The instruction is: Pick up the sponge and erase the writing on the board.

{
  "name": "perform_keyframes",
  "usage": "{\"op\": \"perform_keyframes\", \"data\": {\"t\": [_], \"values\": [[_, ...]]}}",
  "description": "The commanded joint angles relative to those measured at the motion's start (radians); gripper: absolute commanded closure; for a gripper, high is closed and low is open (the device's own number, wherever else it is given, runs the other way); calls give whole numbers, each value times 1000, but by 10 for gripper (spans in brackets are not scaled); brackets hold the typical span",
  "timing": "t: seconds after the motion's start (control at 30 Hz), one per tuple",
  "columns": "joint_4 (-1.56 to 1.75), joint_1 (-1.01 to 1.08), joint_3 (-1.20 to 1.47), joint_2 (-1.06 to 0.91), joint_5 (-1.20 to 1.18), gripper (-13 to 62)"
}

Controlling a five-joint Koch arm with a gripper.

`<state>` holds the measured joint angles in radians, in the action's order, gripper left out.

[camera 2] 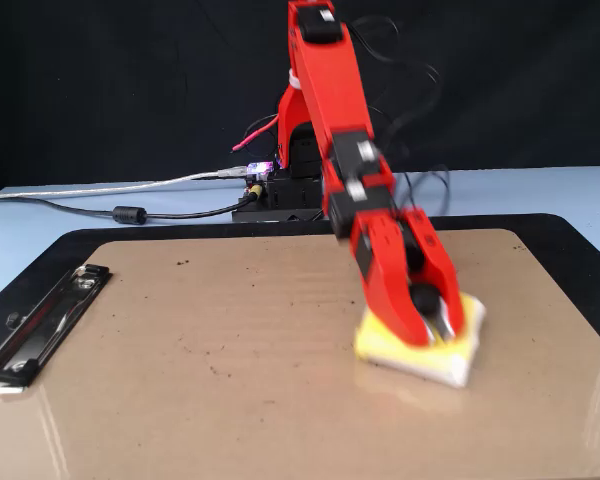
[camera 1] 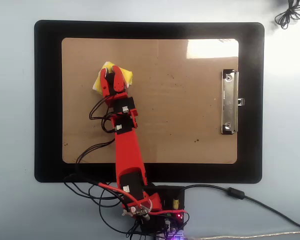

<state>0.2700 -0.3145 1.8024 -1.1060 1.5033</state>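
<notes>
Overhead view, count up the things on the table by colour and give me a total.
Yellow: 1, the sponge
Tan: 1, the board
Black: 1, the mat
Red: 1, the arm with its claw
Total: 4

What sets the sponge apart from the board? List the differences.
The sponge is bright yellow; the board is tan-brown.
The sponge is a small block; the board is a broad flat sheet many times wider.
The sponge is clamped in the red gripper; the board lies free on the black mat, carrying a silver clip at one short edge.
Both look roughly rectangular, and the sponge rests on the board's surface.
</notes>
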Motion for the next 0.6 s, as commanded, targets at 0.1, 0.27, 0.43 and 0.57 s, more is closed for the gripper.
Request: {"op": "perform_keyframes", "data": {"t": [0.1,0.27,0.43,0.57], "values": [[-67,5,202,-189,14,574],[-247,2,423,-486,51,574],[-288,-18,318,-408,63,574],[-290,-21,18,-126,64,574]]}}
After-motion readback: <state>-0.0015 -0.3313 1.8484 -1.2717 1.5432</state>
